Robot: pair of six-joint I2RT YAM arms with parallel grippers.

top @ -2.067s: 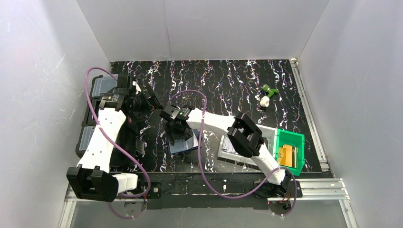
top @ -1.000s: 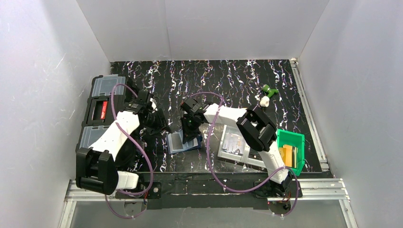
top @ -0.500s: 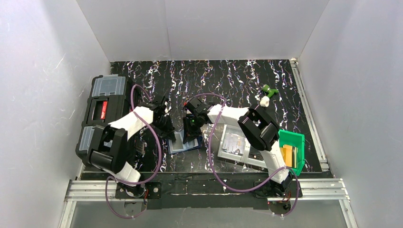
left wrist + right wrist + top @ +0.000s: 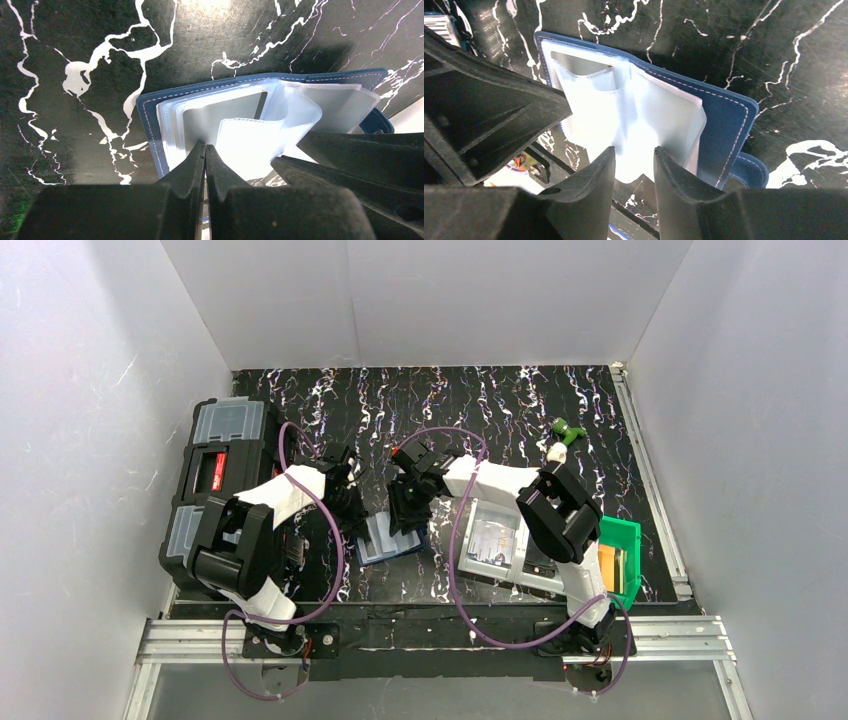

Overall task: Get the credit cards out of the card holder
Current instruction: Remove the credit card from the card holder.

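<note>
One open navy card holder (image 4: 150,112), pale clear sleeves (image 4: 639,115) fanned, left pincer (image 4: 205,150) closed, right pincer (image 4: 634,154) parted.

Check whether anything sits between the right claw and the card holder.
Nothing visible does. The right claw stands open right over the clear sleeves of the card holder. The left claw, shut, is at the sleeves' other side, not in between.

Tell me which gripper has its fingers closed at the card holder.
The left gripper: its fingers meet with no gap over the open card holder, whereas the right gripper has its fingers standing apart.
</note>
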